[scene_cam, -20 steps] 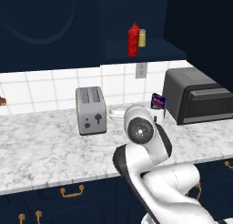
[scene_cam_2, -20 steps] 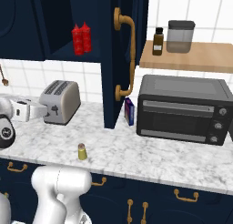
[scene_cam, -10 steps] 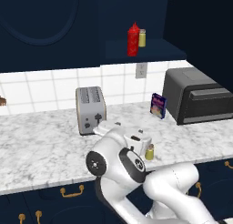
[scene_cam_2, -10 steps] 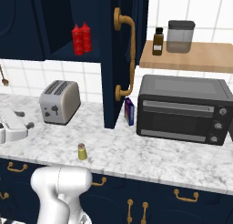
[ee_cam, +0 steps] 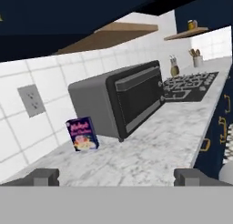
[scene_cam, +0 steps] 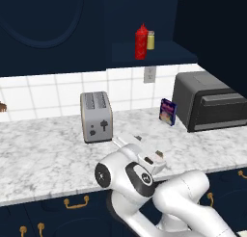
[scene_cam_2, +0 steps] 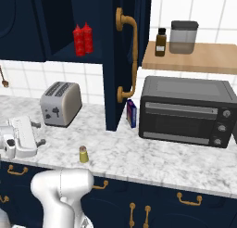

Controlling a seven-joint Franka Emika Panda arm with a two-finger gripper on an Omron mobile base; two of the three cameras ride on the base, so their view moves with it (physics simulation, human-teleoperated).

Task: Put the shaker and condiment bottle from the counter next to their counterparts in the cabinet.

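My jaws [ee_cam: 116,176] stand wide apart, holding nothing, low over the desk [scene_cam_2: 152,153] right of the toaster [scene_cam_2: 60,103]. The shaker [scene_cam_2: 83,154] stands near the desk's front edge, right of the toaster. Two red bottles [scene_cam_2: 82,39], probably twins, sit in the cabinet [scene_cam_2: 69,25].

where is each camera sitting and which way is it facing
Left base view: behind-left of the arm, facing toaster and cabinet; white arm bottom right.
Right base view: behind-right, facing shaker and toaster oven; open end effector at left.
Hand view: low along the counter toward the toaster oven; fingertips below.
All share the toaster oven.
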